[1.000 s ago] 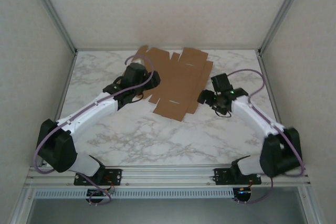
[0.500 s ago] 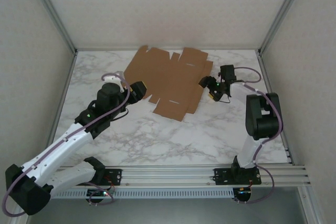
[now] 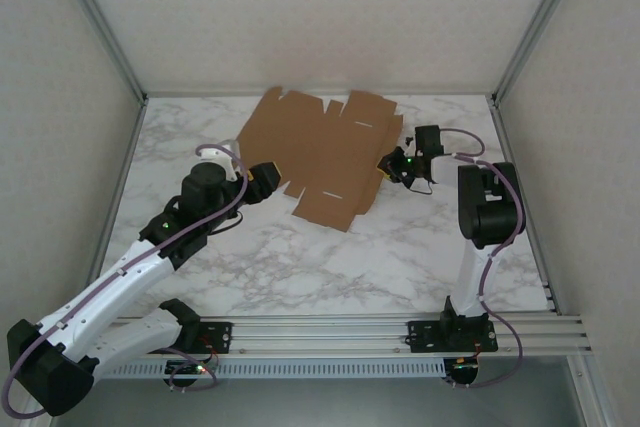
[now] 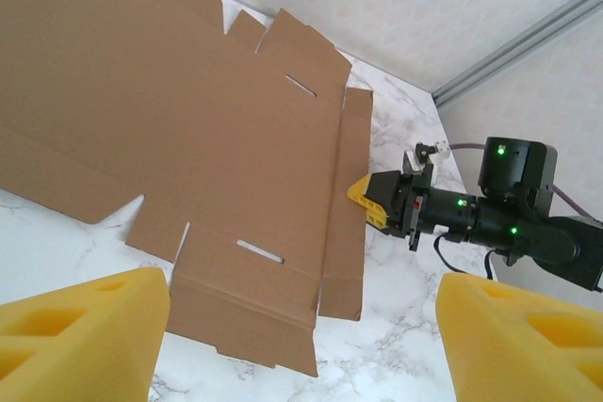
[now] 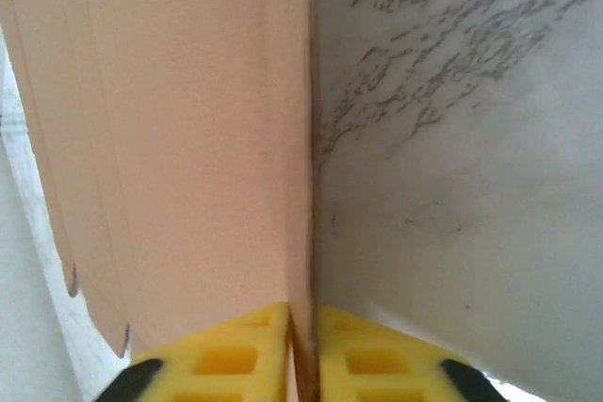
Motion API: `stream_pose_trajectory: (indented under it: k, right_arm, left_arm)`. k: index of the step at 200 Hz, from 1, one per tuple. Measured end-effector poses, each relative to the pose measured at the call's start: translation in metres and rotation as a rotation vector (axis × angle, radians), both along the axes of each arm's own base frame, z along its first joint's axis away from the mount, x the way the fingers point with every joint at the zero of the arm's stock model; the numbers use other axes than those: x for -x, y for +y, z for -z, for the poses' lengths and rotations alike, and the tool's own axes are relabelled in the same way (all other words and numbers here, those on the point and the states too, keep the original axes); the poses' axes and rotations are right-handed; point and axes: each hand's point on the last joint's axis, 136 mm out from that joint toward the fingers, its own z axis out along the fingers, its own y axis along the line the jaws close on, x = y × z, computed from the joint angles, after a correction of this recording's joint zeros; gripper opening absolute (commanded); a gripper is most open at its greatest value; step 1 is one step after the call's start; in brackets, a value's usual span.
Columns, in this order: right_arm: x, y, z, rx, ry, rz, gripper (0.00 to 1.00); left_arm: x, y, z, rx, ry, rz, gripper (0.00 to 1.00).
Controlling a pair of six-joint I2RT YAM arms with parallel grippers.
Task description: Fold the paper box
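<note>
The left tool (image 3: 263, 174), pads apart, hovers near the box's left edge. The box (image 3: 325, 152) lies flat and unfolded on the far tabletop (image 3: 330, 257). It is probably light, thin and stiff between creases, so grip flap edges. The right tool (image 5: 303, 327) is clamped on its right flap.

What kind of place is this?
Probably a robot test booth: two robot arms bolted to a metal rail, a marble-look table holding the paper box, bare walls framed by aluminium posts.

Lab cell: alu frame (image 3: 97, 19), white panels (image 3: 320, 17), marble tabletop (image 3: 330, 257).
</note>
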Motion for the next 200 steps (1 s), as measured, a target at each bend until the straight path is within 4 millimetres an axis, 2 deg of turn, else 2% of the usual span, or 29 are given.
stream_pose_trajectory:
  k: [18,46,68,106,134,156,176,200]
  right_arm:
    - [0.002,0.002,-0.001,0.058,-0.006,-0.052,0.01]
    - [0.011,0.01,-0.001,0.166,-0.021,-0.155,0.0]
    - [0.032,0.023,-0.001,0.268,-0.032,-0.277,0.0]
    - [0.08,0.045,-0.003,0.476,-0.047,-0.515,0.0]
    - [0.102,0.036,-0.001,0.658,-0.021,-0.614,0.0]
    - [0.106,0.018,-0.004,0.81,0.002,-0.64,0.0]
    - [0.108,0.006,-0.009,0.949,0.011,-0.659,0.0]
    - [0.11,0.007,-0.012,1.074,0.003,-0.7,0.0]
  left_arm:
    - [-0.001,0.0,0.001,-0.008,0.0,0.002,0.74]
    - [-0.003,-0.001,0.007,-0.023,0.011,0.004,0.74]
    - [-0.006,-0.002,0.013,-0.044,0.023,0.005,0.73]
    - [-0.012,-0.006,0.027,-0.072,0.063,0.006,0.72]
    - [-0.017,-0.007,0.043,-0.066,0.102,-0.009,0.7]
    - [-0.018,-0.008,0.077,-0.041,0.17,-0.025,0.67]
    - [-0.01,-0.009,0.131,-0.035,0.287,-0.036,0.64]
    - [0.003,-0.007,0.186,-0.038,0.422,-0.048,0.61]
